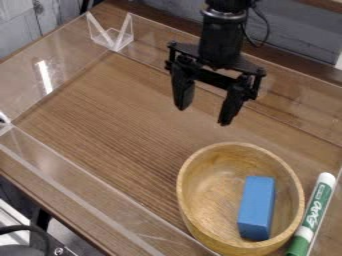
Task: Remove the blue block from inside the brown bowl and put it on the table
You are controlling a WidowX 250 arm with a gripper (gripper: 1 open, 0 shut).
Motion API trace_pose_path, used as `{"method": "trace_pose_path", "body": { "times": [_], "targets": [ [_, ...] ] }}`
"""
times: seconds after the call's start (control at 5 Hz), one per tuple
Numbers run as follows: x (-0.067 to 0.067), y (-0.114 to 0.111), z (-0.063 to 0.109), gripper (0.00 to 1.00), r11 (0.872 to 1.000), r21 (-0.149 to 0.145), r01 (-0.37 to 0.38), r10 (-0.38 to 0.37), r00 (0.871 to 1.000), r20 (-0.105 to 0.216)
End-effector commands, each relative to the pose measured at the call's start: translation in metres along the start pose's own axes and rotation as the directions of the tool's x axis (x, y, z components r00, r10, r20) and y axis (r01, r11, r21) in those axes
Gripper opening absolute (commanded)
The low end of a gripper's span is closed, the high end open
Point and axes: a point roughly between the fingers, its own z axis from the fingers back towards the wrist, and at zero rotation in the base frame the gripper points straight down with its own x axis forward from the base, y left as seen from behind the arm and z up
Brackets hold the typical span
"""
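The blue block [257,208] lies inside the brown bowl [205,196], near its right rim. The gripper's fingers [227,108] stand wide apart above the tabletop [107,125], with bare wood stretching left toward the acrylic wall [67,215].

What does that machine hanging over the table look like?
The gripper is all black and bulky, with two dark, blocky fingers spread apart below a boxy body. Thin dark cables loop near its top; I can't make out any markings.
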Motion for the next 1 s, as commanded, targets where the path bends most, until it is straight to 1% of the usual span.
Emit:
{"method": "trace_pose_path", "body": {
  "times": [0.0,0.2,0.4,0.6,0.8],
  "targets": [
    [-0.008,-0.015,0.016,1.0,1.0,-0.015,-0.004,0.005,0.998,0.064],
    [-0.021,-0.037,0.018,1.0,1.0,-0.024,-0.016,0.018,0.997,0.078],
    [-0.031,-0.064,0.014,1.0,0.999,-0.042,-0.011,0.015,0.995,0.094],
    [-0.04,-0.076,0.011,1.0,0.998,-0.058,-0.023,0.03,0.993,0.112],
    [-0.044,-0.08,0.006,1.0,0.998,-0.062,-0.028,0.034,0.994,0.106]
  ]
}}
